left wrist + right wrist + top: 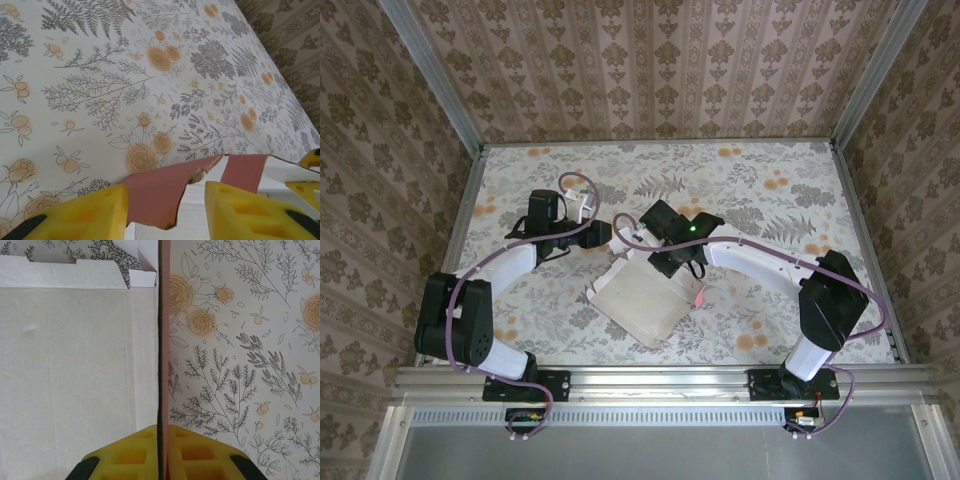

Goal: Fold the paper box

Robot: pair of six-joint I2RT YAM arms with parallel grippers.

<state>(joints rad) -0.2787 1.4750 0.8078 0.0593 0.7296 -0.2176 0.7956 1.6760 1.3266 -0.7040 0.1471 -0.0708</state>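
Note:
The paper box (638,300) lies pale side up in the middle of the table, with a pink flap (700,297) showing at its right edge. My left gripper (603,233) hovers at the box's far left corner. In the left wrist view it is open (166,194): a raised pink flap (152,192) stands in the gap and touches neither yellow finger (80,212). My right gripper (163,432) is shut on an upright pink side wall (164,340), seen edge-on. The pale panel (75,365) lies flat to its left. From above, that gripper (678,268) sits at the box's far right edge.
A floral cloth (770,190) covers the table, and patterned walls (650,60) enclose it on three sides. A metal rail (650,380) runs along the near edge. Purple cables (570,180) loop over both arms. Open cloth lies beyond the box.

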